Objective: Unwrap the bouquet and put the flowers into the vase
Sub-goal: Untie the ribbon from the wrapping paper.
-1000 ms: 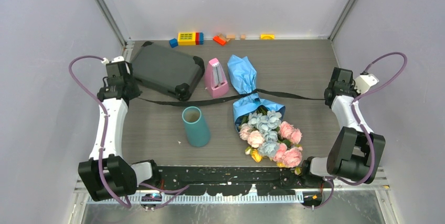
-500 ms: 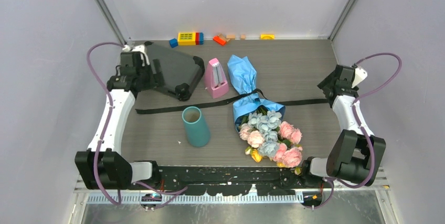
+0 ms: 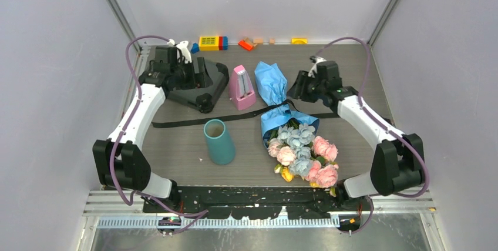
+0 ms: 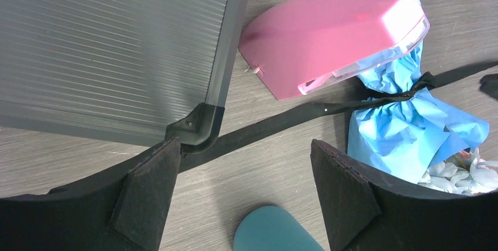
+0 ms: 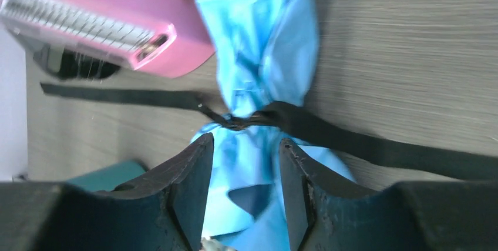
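Note:
The bouquet (image 3: 293,139) lies right of centre, its pink, pale blue and yellow flowers (image 3: 303,152) toward the near edge. The blue paper wrap (image 3: 272,83) is cinched at its waist by the black ribbon (image 3: 194,119), which lies slack across the table. The ribbon's knot (image 5: 246,119) sits just beyond my right gripper (image 5: 244,174), which hovers open over the wrap and holds nothing. The teal vase (image 3: 219,141) stands upright left of the bouquet. My left gripper (image 4: 246,186) is wide open and empty above the near corner of the grey suitcase.
A grey suitcase (image 3: 191,80) lies at the back left under my left arm. A pink metronome (image 3: 241,86) stands between it and the wrap. Small toy blocks (image 3: 211,42) line the back wall.
Both arms swung in from the table's sides toward the middle. Both grippers opened and let go of the ribbon ends, and the taut ribbon dropped slack.

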Robot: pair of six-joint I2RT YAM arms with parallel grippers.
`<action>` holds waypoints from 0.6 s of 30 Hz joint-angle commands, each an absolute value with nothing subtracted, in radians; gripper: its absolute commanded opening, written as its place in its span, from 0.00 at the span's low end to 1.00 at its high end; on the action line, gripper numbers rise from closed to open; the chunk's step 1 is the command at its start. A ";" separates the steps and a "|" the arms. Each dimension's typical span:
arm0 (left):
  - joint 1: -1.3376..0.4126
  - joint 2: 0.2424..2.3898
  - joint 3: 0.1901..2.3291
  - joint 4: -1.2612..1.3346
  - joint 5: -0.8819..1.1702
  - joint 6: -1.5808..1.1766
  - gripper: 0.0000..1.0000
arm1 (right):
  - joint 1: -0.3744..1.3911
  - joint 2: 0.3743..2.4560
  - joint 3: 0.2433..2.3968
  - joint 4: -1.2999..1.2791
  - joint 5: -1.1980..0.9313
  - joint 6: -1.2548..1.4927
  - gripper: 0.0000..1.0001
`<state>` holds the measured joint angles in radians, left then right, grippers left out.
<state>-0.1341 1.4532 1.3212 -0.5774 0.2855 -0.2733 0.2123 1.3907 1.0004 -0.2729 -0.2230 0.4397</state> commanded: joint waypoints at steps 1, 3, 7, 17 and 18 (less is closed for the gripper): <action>-0.131 1.431 1.318 -0.565 0.312 -0.251 0.84 | 0.327 1.452 1.100 -0.310 -0.245 0.379 0.47; -0.130 1.411 1.319 -0.580 0.282 -0.232 0.84 | 0.369 1.485 1.124 -0.327 -0.185 0.350 0.43; -0.131 1.378 1.318 -0.602 0.215 -0.204 0.84 | 0.394 1.545 1.173 -0.382 -0.139 0.285 0.39; -0.130 1.396 1.329 -0.627 0.214 -0.213 0.84 | 0.444 1.613 1.211 -0.469 -0.043 0.239 0.36; -0.130 1.396 1.330 -0.626 0.213 -0.213 0.84 | 0.447 1.615 1.211 -0.468 -0.038 0.238 0.36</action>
